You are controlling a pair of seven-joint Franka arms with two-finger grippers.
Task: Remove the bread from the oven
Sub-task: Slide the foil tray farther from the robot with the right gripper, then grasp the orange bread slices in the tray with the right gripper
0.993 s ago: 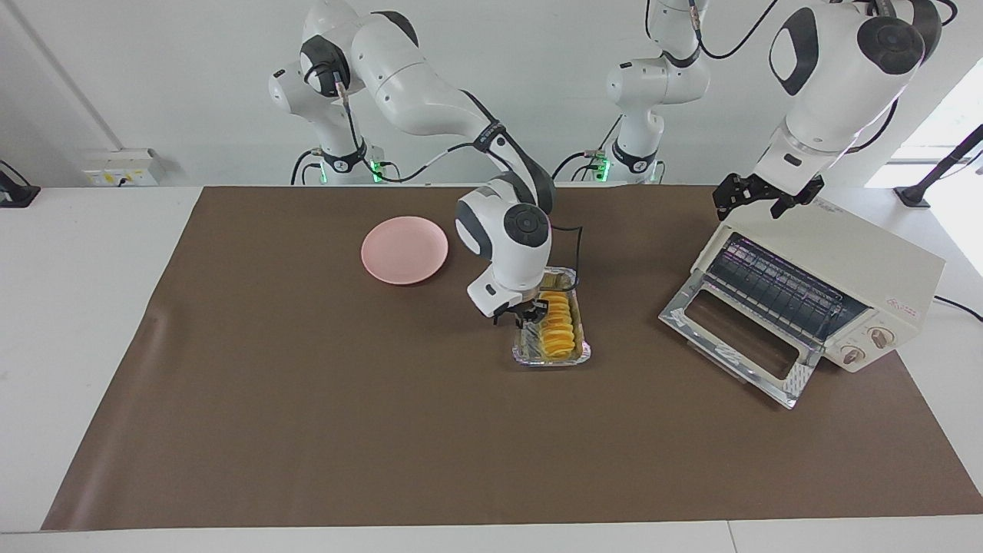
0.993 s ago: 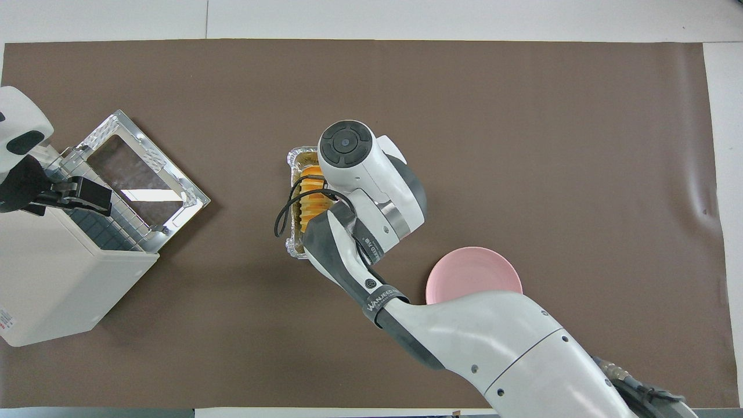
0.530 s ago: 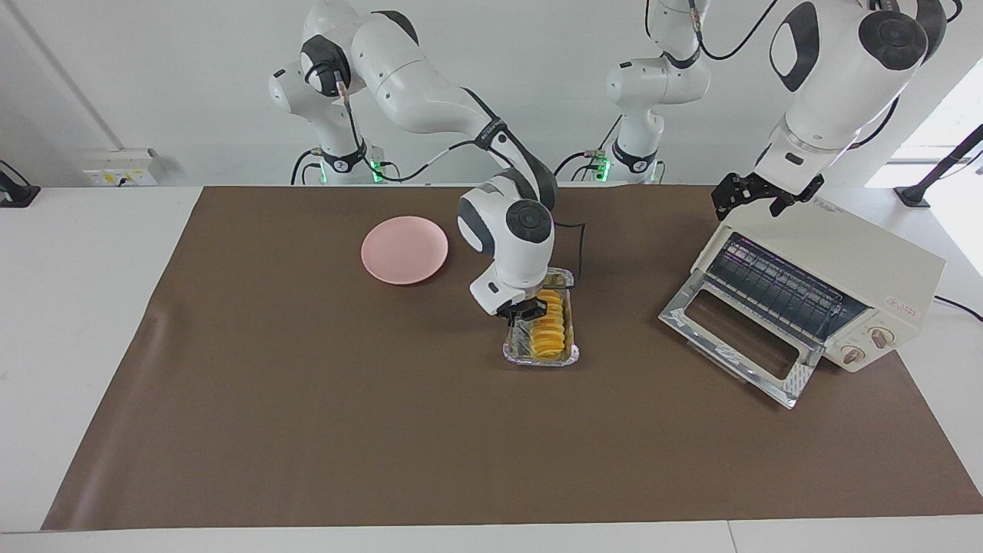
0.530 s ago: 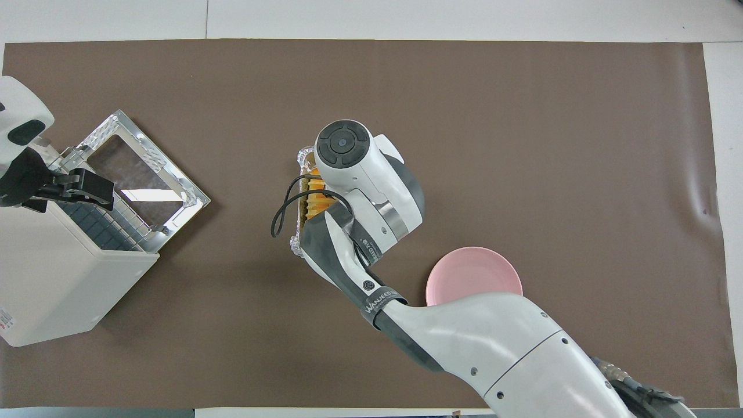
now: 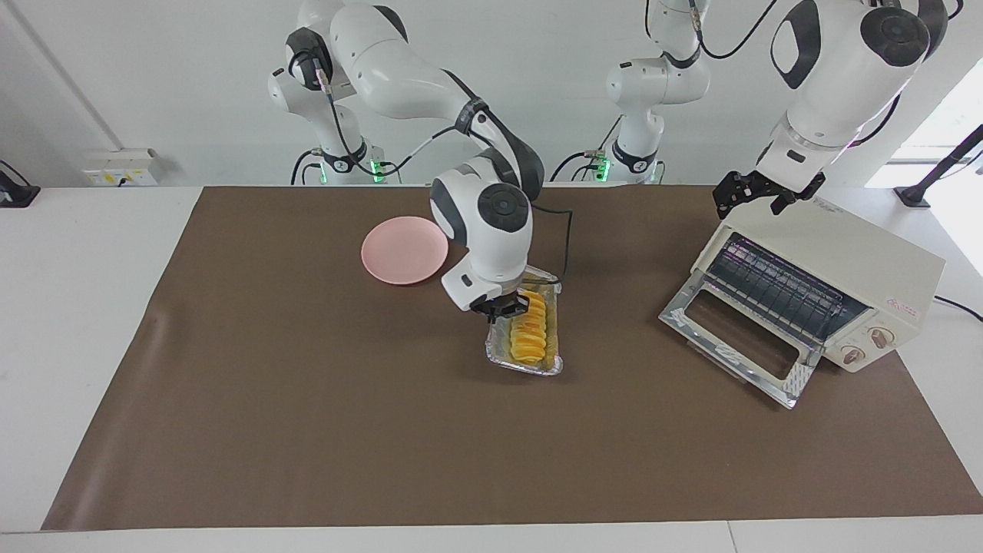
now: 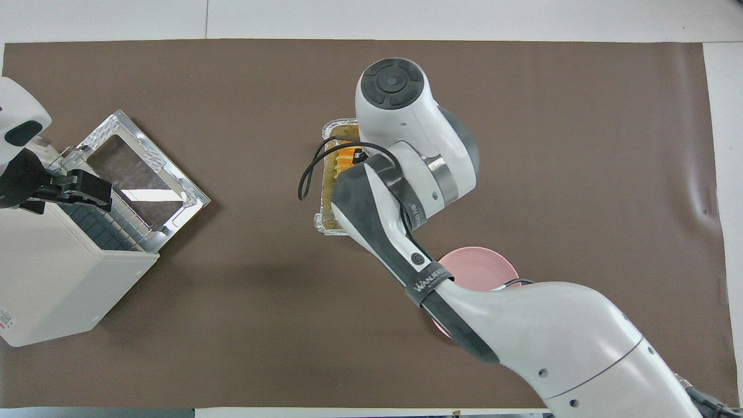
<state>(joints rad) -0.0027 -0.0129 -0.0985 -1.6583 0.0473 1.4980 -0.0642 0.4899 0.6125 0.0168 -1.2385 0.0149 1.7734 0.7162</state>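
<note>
The bread, a ridged golden-yellow loaf, lies in a crinkled foil tray out on the brown mat, well away from the oven. My right gripper is shut on the tray's rim at the long side toward the right arm's end. The tray hangs tilted just above the mat, with a shadow under it. In the overhead view my right hand covers most of the bread and the foil tray. The oven's glass door lies dropped open and its wire rack is bare. My left gripper hovers open over the oven's top edge.
A round pink plate sits on the mat beside the tray, toward the right arm's end and nearer the robots. My right forearm covers part of the plate in the overhead view. The oven stands at the left arm's end.
My right gripper closed on the tray's rim, lifted it and carried it toward the right arm's end of the table. The left arm has barely moved.
</note>
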